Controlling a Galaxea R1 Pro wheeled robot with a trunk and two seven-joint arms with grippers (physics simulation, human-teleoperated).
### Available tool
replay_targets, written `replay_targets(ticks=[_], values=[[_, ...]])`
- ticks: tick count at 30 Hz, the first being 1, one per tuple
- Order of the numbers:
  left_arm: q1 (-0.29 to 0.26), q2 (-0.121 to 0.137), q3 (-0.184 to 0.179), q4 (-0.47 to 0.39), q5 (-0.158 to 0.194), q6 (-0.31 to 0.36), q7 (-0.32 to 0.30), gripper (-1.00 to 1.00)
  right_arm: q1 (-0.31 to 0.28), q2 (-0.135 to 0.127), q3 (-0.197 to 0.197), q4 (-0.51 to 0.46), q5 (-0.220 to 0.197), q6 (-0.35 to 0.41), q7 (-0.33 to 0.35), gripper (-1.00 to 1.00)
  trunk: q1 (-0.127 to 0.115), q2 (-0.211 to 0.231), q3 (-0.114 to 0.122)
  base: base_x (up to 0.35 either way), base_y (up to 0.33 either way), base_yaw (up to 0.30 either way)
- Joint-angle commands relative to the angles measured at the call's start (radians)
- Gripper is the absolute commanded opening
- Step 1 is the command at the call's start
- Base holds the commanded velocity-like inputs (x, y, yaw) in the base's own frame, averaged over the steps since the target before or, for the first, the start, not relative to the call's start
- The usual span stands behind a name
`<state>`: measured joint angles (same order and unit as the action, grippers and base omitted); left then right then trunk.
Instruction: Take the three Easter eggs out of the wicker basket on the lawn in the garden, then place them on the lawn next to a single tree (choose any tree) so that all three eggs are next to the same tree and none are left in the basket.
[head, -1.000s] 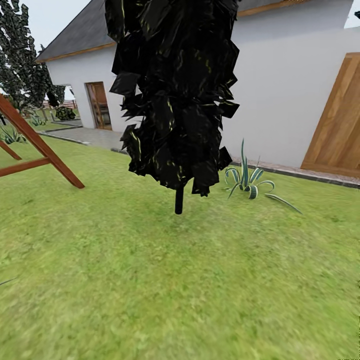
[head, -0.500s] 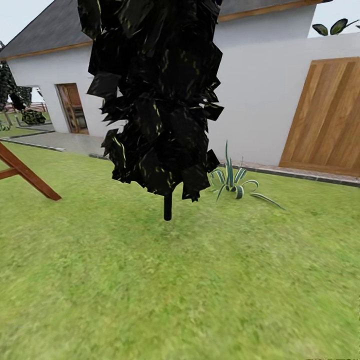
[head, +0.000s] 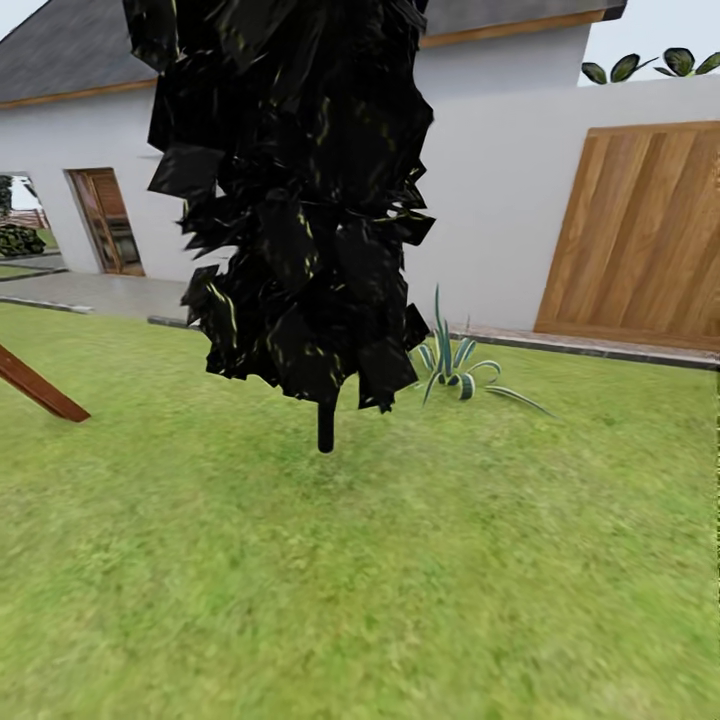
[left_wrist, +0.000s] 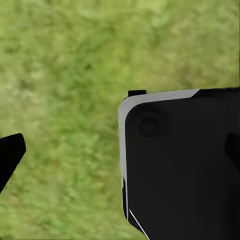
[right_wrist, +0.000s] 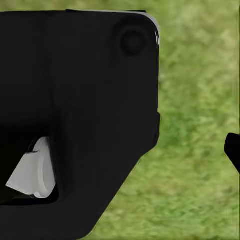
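None of the eggs or the basket are in front of me at this moment, so I can't say from here how many have been moved; I judge I'm in transit across the garden and the task still has work left, though how much I can't tell.

What I do have underfoot is the lawn (head: 400, 580), bright green and running out to a strip of grey paving along the white house (head: 500, 200). Straight ahead stands a dark cone-shaped tree (head: 300, 200) on a thin black stem, which would do as the tree for the eggs. Just beside it, toward the house, sits a spiky striped plant (head: 455, 365). A wooden garage door (head: 640, 240) fills the wall further along, and a reddish wooden beam (head: 40, 388) pokes in at the edge of the grass.

On the left wrist camera I see a black fingertip (left_wrist: 10, 155) over grass beside a big black housing (left_wrist: 185, 165); on the right wrist, another dark tip (right_wrist: 234, 147) beside a similar black casing (right_wrist: 75, 100). I can't tell how wide either hand stands, and I see nothing held in them.
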<state>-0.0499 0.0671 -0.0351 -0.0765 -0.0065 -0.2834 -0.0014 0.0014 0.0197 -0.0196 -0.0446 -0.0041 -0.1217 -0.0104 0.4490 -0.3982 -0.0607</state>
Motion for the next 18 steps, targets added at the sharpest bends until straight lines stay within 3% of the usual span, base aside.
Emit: replay_targets(ticks=[1, 18], values=[[-0.001, 0.000, -0.003, 0.001, -0.001, -0.003, 0.000, 1.00, 0.000, 0.000, -0.002, -0.001, 0.000, -0.002, -0.001, 1.00, 0.001, -0.002, -0.001, 0.253, 0.233, -0.204], [-0.001, 0.002, -0.013, 0.000, 0.000, -0.003, 0.000, 1.00, 0.000, 0.000, -0.002, -0.001, 0.000, -0.002, 0.000, 1.00, 0.001, -0.002, 0.016, 0.278, 0.207, -0.227]])
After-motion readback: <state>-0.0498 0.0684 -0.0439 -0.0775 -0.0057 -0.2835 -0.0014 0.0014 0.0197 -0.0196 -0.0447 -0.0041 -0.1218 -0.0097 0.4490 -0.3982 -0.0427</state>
